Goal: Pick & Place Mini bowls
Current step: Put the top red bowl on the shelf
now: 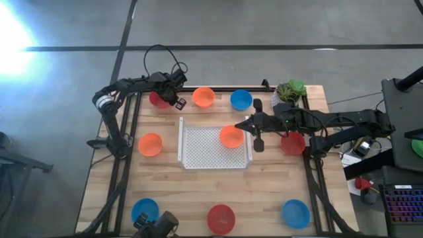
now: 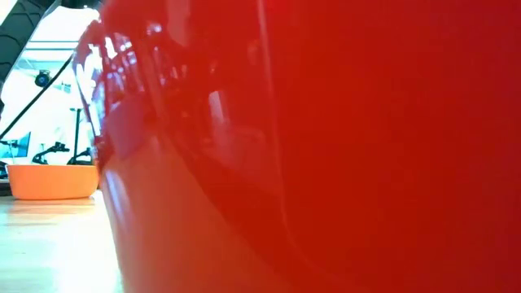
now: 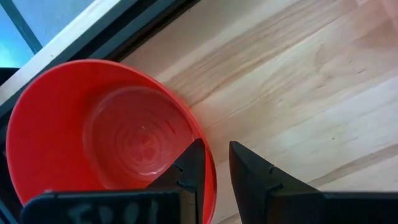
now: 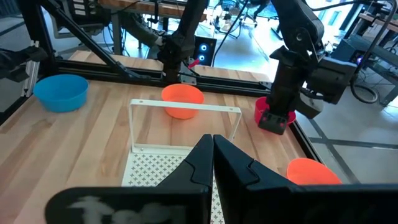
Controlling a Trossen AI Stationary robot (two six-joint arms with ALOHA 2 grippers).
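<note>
Several red, orange and blue mini bowls stand around a white perforated tray [image 1: 180, 142]. An orange bowl [image 1: 231, 136] sits on the tray's right part. My left gripper [image 1: 172, 99] [image 3: 214, 146] is at the far left corner, part open over a red bowl [image 1: 157, 100] [image 3: 93, 137]. My right gripper [image 1: 247, 123] [image 4: 212, 138] hovers shut by the tray's right edge, just beside the orange bowl. That bowl is hidden in the right wrist view, and I cannot tell whether the gripper touches it. My left gripper straddles the red bowl's rim [image 3: 210, 167], on the side nearest the table's middle. One finger [image 3: 189, 171] is inside the bowl and the other [image 3: 249, 171] outside. The fingers come from above, pointing down. The right wrist view shows the bowl [image 4: 273, 115] at the table's corner.
Other bowls: orange [image 1: 203, 97] and blue [image 1: 241, 100] at the far edge, orange [image 1: 151, 144] left, red [image 1: 292, 143] under my right arm, blue [image 1: 144, 210], red [image 1: 221, 218] and blue [image 1: 295, 213] near. The potted plant [image 1: 289, 91] stands far right. The near red bowl [image 2: 326, 146] fills the low view.
</note>
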